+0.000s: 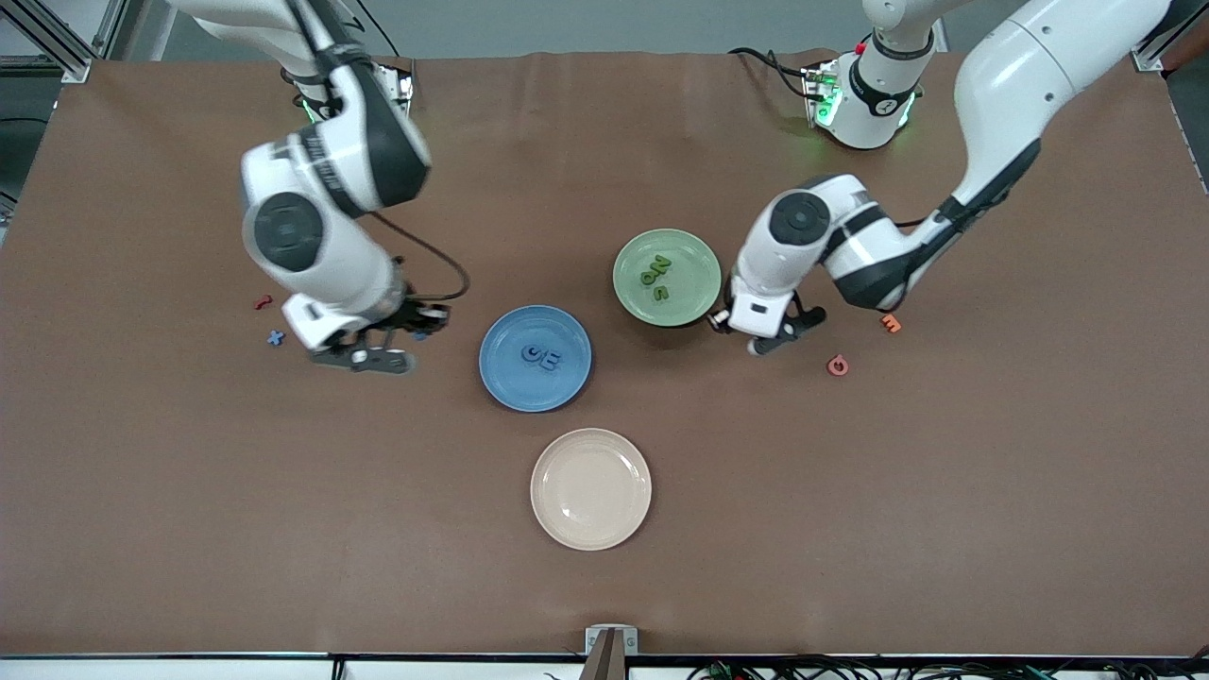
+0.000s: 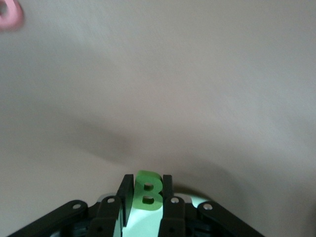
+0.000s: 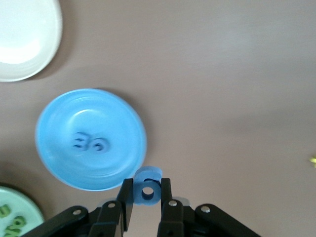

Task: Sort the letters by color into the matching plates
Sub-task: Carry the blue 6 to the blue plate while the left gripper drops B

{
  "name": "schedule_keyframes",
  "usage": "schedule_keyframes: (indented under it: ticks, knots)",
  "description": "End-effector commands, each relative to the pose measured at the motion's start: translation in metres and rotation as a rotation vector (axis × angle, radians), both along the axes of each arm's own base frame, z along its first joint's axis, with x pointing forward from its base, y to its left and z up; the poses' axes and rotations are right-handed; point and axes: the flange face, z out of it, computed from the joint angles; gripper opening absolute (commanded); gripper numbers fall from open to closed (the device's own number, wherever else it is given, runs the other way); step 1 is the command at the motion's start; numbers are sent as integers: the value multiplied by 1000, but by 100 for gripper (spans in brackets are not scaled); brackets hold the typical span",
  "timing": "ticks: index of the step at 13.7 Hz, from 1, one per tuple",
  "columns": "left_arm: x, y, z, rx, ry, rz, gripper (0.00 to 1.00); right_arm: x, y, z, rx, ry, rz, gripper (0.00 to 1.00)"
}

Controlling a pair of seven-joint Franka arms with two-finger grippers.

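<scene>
My left gripper (image 1: 722, 321) is shut on a green letter B (image 2: 147, 195), over the rim of the pale green plate (image 1: 689, 255) on the side toward the left arm's end. That plate holds three green letters (image 1: 655, 273). My right gripper (image 1: 421, 331) is shut on a mid-blue letter (image 3: 148, 176), over the table beside the mid-blue plate (image 1: 510, 378), toward the right arm's end. That plate (image 3: 64, 163) holds two blue letters (image 1: 540, 357). A blue X (image 1: 275, 337) lies on the table near the right arm's end.
A cream-beige plate (image 1: 590, 510) sits nearer the front camera than the blue plate. A red letter (image 1: 263, 302) lies by the blue X. An orange letter (image 1: 890, 323) and a red-pink one (image 1: 837, 365) lie near the left arm.
</scene>
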Motion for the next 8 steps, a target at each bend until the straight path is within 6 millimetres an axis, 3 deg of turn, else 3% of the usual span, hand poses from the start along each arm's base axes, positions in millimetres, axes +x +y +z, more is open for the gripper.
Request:
schedule_keyframes:
  ticks: [1, 2, 3, 5, 7, 8]
  knots:
    - [-28, -36, 11, 14, -18, 56, 0, -3, 42, -23, 64, -5, -7, 14]
    - [-41, -50, 8, 12, -7, 56, 1, -11, 63, -39, 59, -14, 26, 14]
    - [-49, -58, 5, 13, 1, 70, 11, -15, 77, -54, 64, -28, 40, 14]
    - [-54, -63, 1, 9, 17, 119, 75, -28, 104, -84, 55, -35, 85, 14]
    - [-55, -75, 9, -1, 1, 140, 100, -35, 117, -107, 50, -41, 105, 14]
    - [-46, -77, 18, -15, -15, 155, 100, -38, 124, -119, 49, -48, 118, 14]
